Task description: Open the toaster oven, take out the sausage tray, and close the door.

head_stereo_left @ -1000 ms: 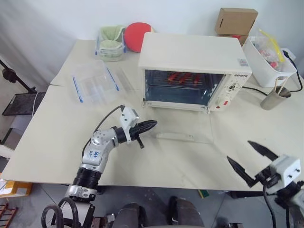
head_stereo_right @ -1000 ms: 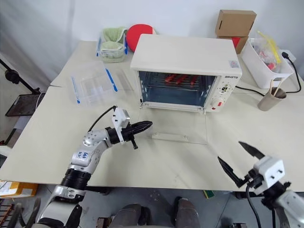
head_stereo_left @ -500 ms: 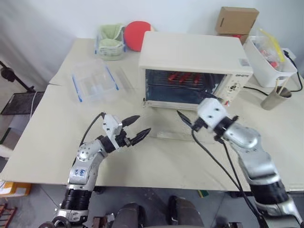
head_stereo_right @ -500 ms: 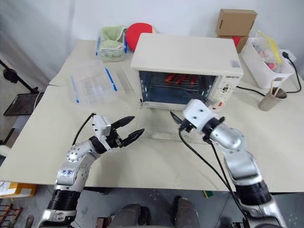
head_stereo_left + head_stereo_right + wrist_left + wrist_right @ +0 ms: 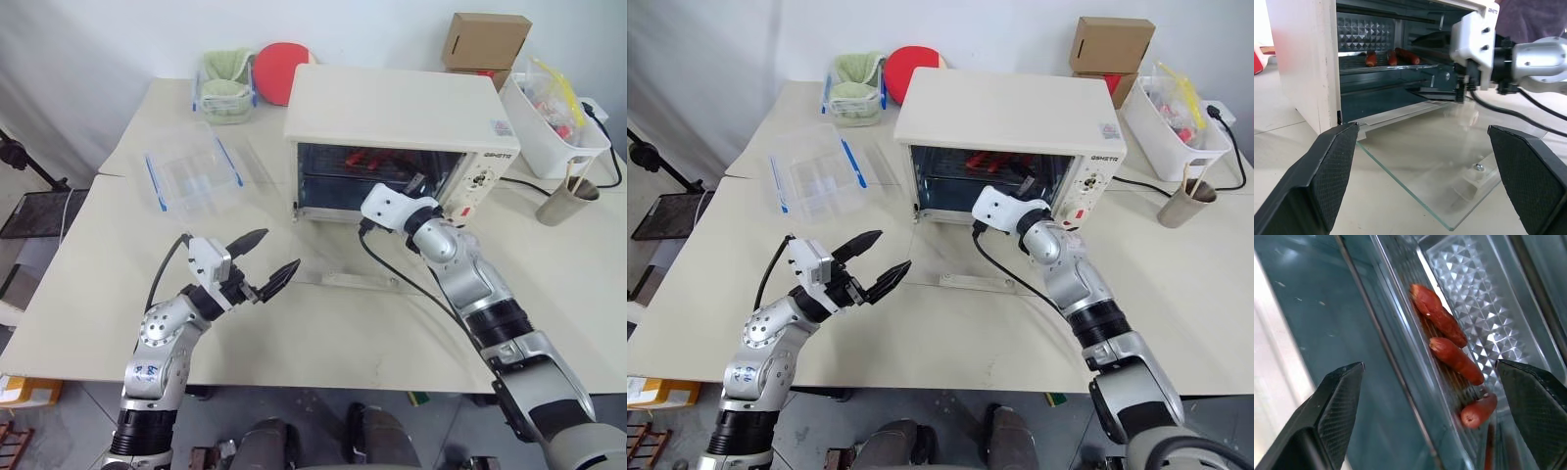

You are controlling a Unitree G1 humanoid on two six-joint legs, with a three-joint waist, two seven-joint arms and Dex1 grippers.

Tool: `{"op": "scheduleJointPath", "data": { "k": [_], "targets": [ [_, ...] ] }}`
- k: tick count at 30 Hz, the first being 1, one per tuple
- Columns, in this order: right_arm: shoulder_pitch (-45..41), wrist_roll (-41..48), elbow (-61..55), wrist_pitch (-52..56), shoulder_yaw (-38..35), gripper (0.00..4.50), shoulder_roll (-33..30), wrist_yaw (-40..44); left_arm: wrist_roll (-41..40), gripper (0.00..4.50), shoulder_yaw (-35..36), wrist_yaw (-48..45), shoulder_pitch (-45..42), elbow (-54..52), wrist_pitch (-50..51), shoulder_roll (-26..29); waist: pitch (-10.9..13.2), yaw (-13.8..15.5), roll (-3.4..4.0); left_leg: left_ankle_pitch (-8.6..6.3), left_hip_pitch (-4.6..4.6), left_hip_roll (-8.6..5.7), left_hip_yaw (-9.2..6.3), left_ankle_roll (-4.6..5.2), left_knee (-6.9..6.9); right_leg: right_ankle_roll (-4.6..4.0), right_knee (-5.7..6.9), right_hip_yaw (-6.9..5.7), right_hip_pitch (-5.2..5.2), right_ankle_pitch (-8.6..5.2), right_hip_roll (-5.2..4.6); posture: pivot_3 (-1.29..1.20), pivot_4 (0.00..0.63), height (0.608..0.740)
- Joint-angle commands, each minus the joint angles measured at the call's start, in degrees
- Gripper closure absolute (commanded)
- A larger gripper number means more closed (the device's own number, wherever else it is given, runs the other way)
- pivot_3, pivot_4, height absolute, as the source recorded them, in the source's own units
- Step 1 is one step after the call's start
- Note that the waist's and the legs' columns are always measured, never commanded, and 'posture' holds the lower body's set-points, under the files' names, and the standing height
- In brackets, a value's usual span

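The toaster oven [image 5: 397, 147] stands on the bench [image 5: 118, 264] with the door [image 5: 1449, 166] already dropped flat in front of its mouth, the glass lying level on the bench top. The sausage tray [image 5: 1449, 357] sits on a rack well up inside the oven, and its long axis runs across the mouth, side to side, with a few red sausages [image 5: 1442, 323] lying along it. The right gripper [image 5: 416, 181] is the nearer one by far: it is at the oven's mouth, over the hinge end of the door, jaws spread wide with nothing in them, and the tray lies straight ahead of them, its front lip crossing the gap between the fingers. So I'd judge the coming reach to be a short push forward, with the jaws turned to bite the lip from above and below. The left gripper [image 5: 260, 264] hangs off to the left of the oven, short of the door's outer edge, jaws likewise apart and empty, well clear of the tray.
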Motion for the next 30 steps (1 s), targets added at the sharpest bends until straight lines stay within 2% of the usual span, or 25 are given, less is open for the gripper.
{"op": "scheduleJointPath", "data": {
  "k": [1,4,14,16,24,30],
  "targets": [
    [-3.2,-1.8,4.3,-2.9,0.5,0.00,0.7,-2.6,-1.0,0.01,0.1,-0.1,-0.2,-2.6,-0.9,0.1,0.0,-0.2,0.00,0.00,0.00,0.00,0.00,0.00,-0.01,0.00,-0.01,0.00,0.00,0.00,0.00,0.00,0.150,0.740],
    [-4.8,-2.9,7.3,-4.4,0.8,0.56,1.5,-4.0,-1.1,0.00,0.1,-0.2,-0.7,-2.2,-1.0,0.2,0.0,-0.6,0.01,0.00,-0.02,0.00,-0.02,0.00,-0.02,0.00,-0.01,0.00,0.00,0.00,0.00,0.00,0.150,0.740],
    [-9.0,-4.9,13.6,-6.6,1.5,3.94,2.7,-5.4,-1.3,0.00,-1.6,-2.0,-6.1,1.3,-0.4,-0.4,0.0,-0.9,0.01,0.03,-0.04,0.02,-0.07,-0.03,-0.03,0.00,-0.01,0.02,0.00,0.00,0.10,0.00,0.150,0.740],
    [-9.5,-5.9,13.6,-7.0,1.9,4.43,2.8,-5.7,-1.0,0.00,-2.4,-2.7,-8.7,3.4,-0.2,-0.7,0.0,-1.0,-0.02,0.03,-0.04,0.03,-0.09,-0.05,-0.02,0.00,-0.01,0.04,0.02,0.00,0.10,0.00,0.150,0.740],
    [-10.3,-8.2,11.1,-8.5,1.4,4.43,2.4,-6.6,0.1,0.00,-2.4,-3.4,-24.5,18.3,0.6,-1.4,0.0,-1.0,-0.02,0.07,-0.09,0.11,-0.09,-0.11,-0.05,0.00,-0.07,-0.08,0.00,-0.01,0.40,0.00,0.150,0.740],
    [-9.4,-9.0,7.7,-9.4,1.2,4.43,1.4,-5.7,-1.9,0.00,-1.3,-8.6,-31.2,26.3,0.7,-0.6,0.0,-1.1,-0.01,0.07,-0.18,0.24,-0.10,-0.13,-0.13,-0.02,-0.18,-0.10,-0.09,-0.02,0.62,0.00,0.150,0.740]
  ]
}}
